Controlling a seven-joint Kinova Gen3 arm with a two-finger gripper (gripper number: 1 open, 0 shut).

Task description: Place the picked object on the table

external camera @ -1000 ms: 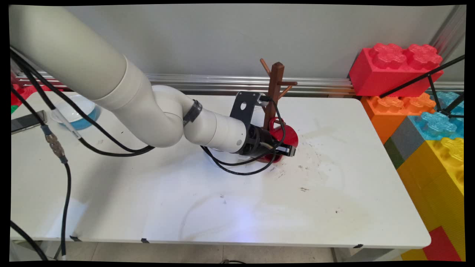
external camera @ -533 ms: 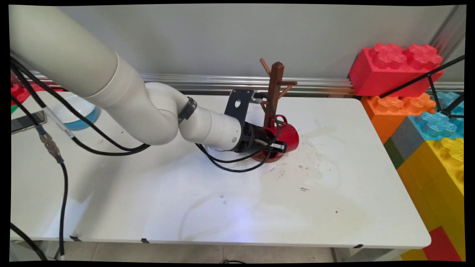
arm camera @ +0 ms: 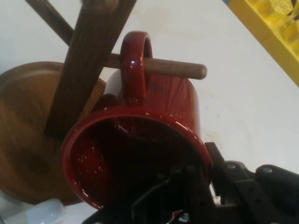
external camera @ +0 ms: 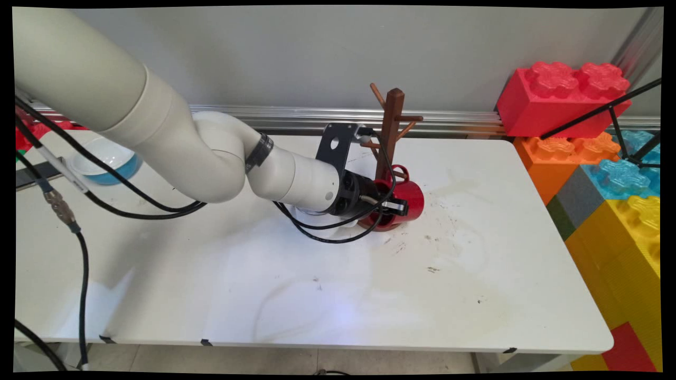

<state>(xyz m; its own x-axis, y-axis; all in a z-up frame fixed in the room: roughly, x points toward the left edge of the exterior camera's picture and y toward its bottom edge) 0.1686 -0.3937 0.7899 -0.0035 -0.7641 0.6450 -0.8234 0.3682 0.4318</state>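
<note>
No readable text, label, brand, number or sign anywhere in either view.

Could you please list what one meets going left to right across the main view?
Blue bowl → hand gripping the red mug's rim beside the wooden mug stand → stack of big toy bricks.

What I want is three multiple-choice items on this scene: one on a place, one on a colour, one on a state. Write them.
1. The red mug has its handle:
A) round a peg of the wooden rack
B) flat on the table
C) on the blocks

2. The bowl is outside:
A) green
B) blue
C) black

3. The claw is:
A) open above the table
B) shut on the mug's rim
C) out of view

A: the peg passes through the handle.
B: blue shows below its white inside.
B: it grips the rim from both sides.
</note>
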